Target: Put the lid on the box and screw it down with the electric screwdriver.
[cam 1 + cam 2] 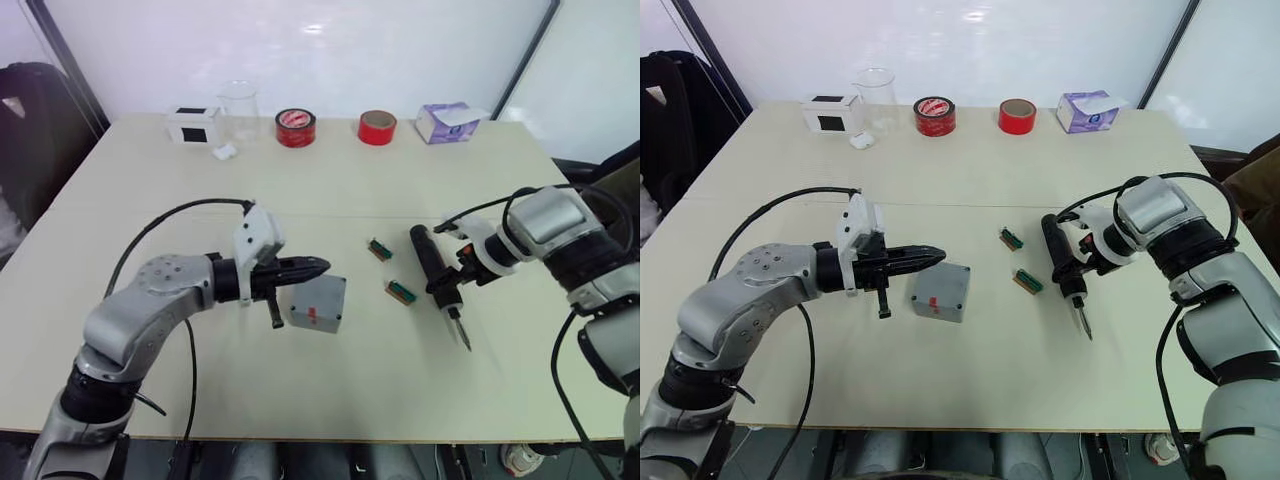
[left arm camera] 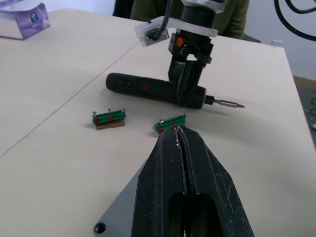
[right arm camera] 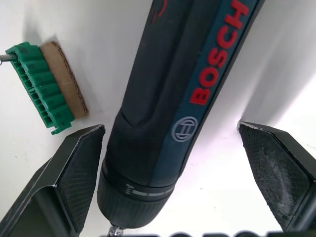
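We rest the clenched left pincer [image 1: 318,266] over the lidded box [image 1: 318,303] on the table [image 1: 320,190]. Our right pincer [image 1: 447,279] straddles the electric screwdriver [image 1: 437,272], released. Step: tool pickup. Next: clamp, then lift.

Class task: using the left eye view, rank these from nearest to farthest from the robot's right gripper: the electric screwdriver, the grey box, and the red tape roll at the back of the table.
1. The electric screwdriver: between the open fingers of the right gripper.
2. The box: mid-table, toward the robot's left, by the left gripper.
3. The red tape roll: at the table's far edge.
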`<state>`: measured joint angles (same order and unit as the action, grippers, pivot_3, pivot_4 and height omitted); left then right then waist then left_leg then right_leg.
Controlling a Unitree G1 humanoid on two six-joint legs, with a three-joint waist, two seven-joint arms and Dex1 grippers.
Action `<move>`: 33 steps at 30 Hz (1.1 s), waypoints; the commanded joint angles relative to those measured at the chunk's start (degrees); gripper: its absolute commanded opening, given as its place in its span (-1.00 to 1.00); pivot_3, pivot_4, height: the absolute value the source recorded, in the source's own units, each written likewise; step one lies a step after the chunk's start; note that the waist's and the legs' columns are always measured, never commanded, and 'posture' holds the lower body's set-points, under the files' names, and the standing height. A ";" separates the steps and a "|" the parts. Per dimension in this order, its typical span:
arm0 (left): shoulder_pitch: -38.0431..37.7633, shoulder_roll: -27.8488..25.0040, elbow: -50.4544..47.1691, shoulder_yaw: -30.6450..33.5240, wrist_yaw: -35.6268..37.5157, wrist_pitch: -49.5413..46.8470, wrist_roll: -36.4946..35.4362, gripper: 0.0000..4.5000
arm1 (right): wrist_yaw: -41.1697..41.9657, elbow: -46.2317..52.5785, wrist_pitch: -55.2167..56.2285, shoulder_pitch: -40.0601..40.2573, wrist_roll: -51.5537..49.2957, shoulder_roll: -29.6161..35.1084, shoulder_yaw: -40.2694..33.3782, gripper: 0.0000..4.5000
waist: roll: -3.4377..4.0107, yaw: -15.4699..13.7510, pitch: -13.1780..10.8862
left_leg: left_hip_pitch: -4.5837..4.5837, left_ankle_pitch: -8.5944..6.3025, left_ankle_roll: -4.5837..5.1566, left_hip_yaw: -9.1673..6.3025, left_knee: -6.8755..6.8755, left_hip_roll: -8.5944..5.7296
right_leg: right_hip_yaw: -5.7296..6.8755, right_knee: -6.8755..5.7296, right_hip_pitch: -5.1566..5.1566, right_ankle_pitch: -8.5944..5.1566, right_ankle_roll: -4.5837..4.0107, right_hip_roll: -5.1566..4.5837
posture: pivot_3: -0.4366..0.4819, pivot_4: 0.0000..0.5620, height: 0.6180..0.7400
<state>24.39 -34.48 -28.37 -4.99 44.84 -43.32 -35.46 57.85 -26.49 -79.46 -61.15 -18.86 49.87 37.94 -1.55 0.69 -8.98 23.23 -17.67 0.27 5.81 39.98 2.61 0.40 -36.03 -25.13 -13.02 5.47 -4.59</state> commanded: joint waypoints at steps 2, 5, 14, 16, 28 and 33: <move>2.03 0.04 0.80 -0.48 0.98 2.02 1.11 -1.00 | 1.31 3.66 -1.18 4.12 1.18 0.60 2.59 0.56 | -0.01 -0.13 0.01 | -0.01 0.00 0.00 -0.01 0.00 -0.01 | 0.02 0.00 0.02 -0.05 -0.09 -0.02 | -0.05 -0.47 1.00; 3.00 0.06 1.91 -0.65 1.25 2.63 2.02 -1.00 | 0.46 4.21 -2.82 4.98 1.55 0.03 0.54 0.14 | -0.01 -0.08 0.01 | 0.00 0.00 0.00 -0.04 0.00 -0.01 | 0.06 0.01 0.02 -0.06 -0.10 -0.02 | -0.05 -0.47 1.00; 2.09 0.40 2.96 -0.47 1.47 4.02 3.31 -1.00 | -5.40 4.10 -5.49 7.56 2.90 -2.66 -8.36 -0.21 | -0.15 -0.08 0.10 | 0.01 -0.01 0.00 -0.14 -0.03 0.01 | 0.15 0.00 0.03 -0.04 -0.06 0.00 | -0.05 -0.47 1.00; 1.80 0.00 4.24 0.45 2.42 3.82 2.56 -1.00 | -8.32 1.22 -6.31 4.18 2.94 -5.18 -15.57 -0.21 | -0.28 0.44 0.16 | -0.09 -0.01 0.00 -0.13 -0.04 0.02 | 0.15 0.01 0.13 -0.05 -0.09 0.02 | -0.05 -0.47 1.00; 7.42 -3.46 16.75 4.46 7.57 1.79 0.97 -1.00 | -30.38 37.82 10.25 8.03 -7.37 -27.42 -70.82 -0.21 | 0.75 0.00 -0.48 | 0.24 0.08 -0.13 -0.02 -0.33 0.11 | 0.10 0.00 -0.36 0.21 0.13 0.17 | -0.05 -0.47 1.00; 9.09 -3.86 19.79 3.20 8.40 2.67 2.87 -1.00 | -33.75 55.65 22.50 18.78 -14.99 -43.59 -69.78 -0.21 | 0.83 -0.01 -0.52 | 0.24 0.43 -0.74 -0.02 -0.76 0.05 | 0.12 0.06 -0.43 0.15 0.23 0.13 | -0.05 -0.47 1.00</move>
<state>32.10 -37.13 -8.03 -1.39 50.75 -40.86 -32.74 25.01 23.25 -61.91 -42.95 -29.58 9.01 -31.90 -0.73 0.68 -9.51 23.46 -17.23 -0.48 5.80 39.23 2.66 0.51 -35.96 -25.56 -12.87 5.70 -4.46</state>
